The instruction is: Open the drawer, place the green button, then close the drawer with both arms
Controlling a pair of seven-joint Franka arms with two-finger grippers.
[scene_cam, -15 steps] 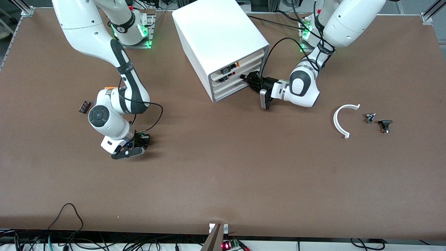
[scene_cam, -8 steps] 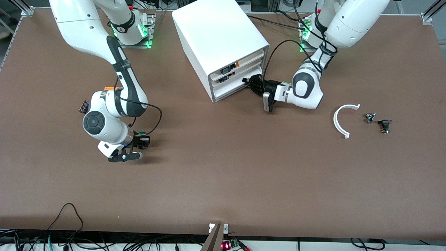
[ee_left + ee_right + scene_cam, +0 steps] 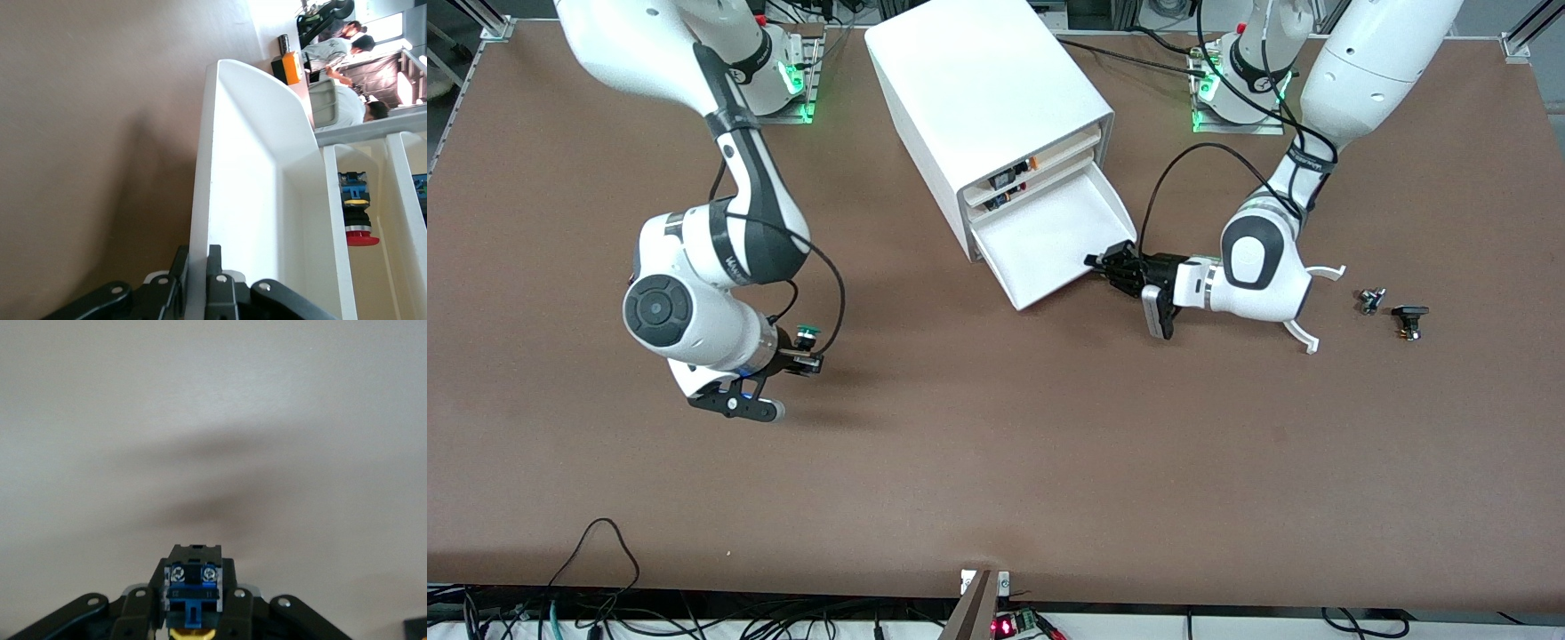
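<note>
The white cabinet (image 3: 978,80) stands at the robots' end of the table. Its lowest drawer (image 3: 1049,233) is pulled out and its tray is bare. My left gripper (image 3: 1101,263) is shut on the drawer's front wall at the corner toward the left arm's end. In the left wrist view the thin white wall (image 3: 203,200) sits between the fingers of that gripper (image 3: 198,270). My right gripper (image 3: 802,357) is shut on the button (image 3: 807,335), green cap sideways, over bare table toward the right arm's end. The right wrist view shows the button's blue base (image 3: 192,595) in the gripper (image 3: 193,590).
Upper drawers hold small black, orange and red parts (image 3: 1009,182); a red-capped part (image 3: 355,215) shows in the left wrist view. A white curved piece (image 3: 1307,336), a small metal part (image 3: 1371,300) and a black part (image 3: 1408,318) lie beside the left arm's wrist.
My left gripper has pulled the lowest drawer out toward the front camera. My right gripper has risen off the table with the button in it.
</note>
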